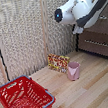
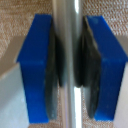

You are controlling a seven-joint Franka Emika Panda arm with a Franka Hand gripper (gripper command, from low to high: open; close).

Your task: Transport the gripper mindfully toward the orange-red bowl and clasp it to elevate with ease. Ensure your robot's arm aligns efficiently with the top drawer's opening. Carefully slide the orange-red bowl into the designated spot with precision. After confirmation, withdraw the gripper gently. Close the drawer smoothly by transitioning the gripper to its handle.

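Up in the far corner on the exterior view's right, the robot's arm (image 1: 76,9) is curled in against the drawer unit, so the claw itself is hidden behind the arm's bulk and I can't point to it from this angle. Just below where it disappears sits the darker brown drawer front (image 1: 96,42) with its silver bar. Well away from the claw, down on the wooden floor (image 1: 91,89), there's a pink cup (image 1: 73,70), a small printed box (image 1: 58,62) leaning at the wicker wall just beside the cup, and a red wire basket (image 1: 25,99) furthest off, on the exterior view's left. No orange-red bowl shows in either view, so can't say where it is.

Wrist view is way clearer: the gripper (image 2: 69,70) is clamped narrow on the handle (image 2: 69,30), the silver bar running straight through between the two blue fingers (image 2: 35,70), dark pads pressed against it on both sides. Behind it is grey-brown textured surface.
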